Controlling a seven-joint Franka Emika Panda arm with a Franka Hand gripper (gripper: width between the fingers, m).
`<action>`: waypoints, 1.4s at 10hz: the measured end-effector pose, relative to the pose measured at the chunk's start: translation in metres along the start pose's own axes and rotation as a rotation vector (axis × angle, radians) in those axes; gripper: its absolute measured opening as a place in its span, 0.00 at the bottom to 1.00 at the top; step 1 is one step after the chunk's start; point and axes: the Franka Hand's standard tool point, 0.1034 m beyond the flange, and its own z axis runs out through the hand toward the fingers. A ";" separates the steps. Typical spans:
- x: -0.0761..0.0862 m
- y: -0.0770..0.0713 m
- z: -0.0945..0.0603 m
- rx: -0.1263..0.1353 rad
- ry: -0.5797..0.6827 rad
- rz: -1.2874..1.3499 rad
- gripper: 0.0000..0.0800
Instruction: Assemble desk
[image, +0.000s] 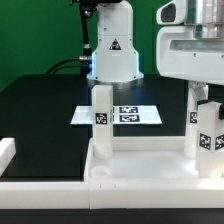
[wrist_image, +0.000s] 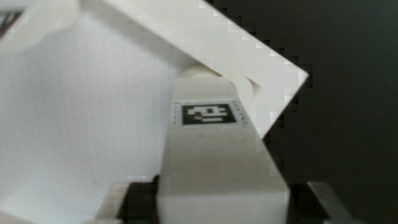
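The white desk tabletop (image: 140, 160) lies at the front with its rim up, a round socket (image: 98, 172) at its near corner. One tagged white leg (image: 101, 117) stands upright in it on the exterior view's left. My gripper (image: 204, 98) is at the exterior view's right, shut on another tagged leg (image: 209, 130) and holding it upright over the tabletop's right end. A third tagged white leg (image: 190, 120) stands just behind it. In the wrist view the held leg (wrist_image: 217, 150) runs from between my dark fingers (wrist_image: 146, 203) to the tabletop's corner (wrist_image: 71, 120). My gripper (wrist_image: 222, 208) clamps its near end.
The marker board (image: 125, 115) lies flat on the black table behind the tabletop. A low white border wall (image: 6, 152) runs along the exterior view's left and front (image: 45, 188). The robot's white base (image: 112, 50) stands at the back.
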 end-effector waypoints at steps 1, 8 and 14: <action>0.000 0.000 0.000 0.000 0.000 0.072 0.36; -0.013 -0.008 0.000 0.095 -0.050 0.821 0.36; -0.013 -0.008 0.001 0.090 -0.024 0.154 0.80</action>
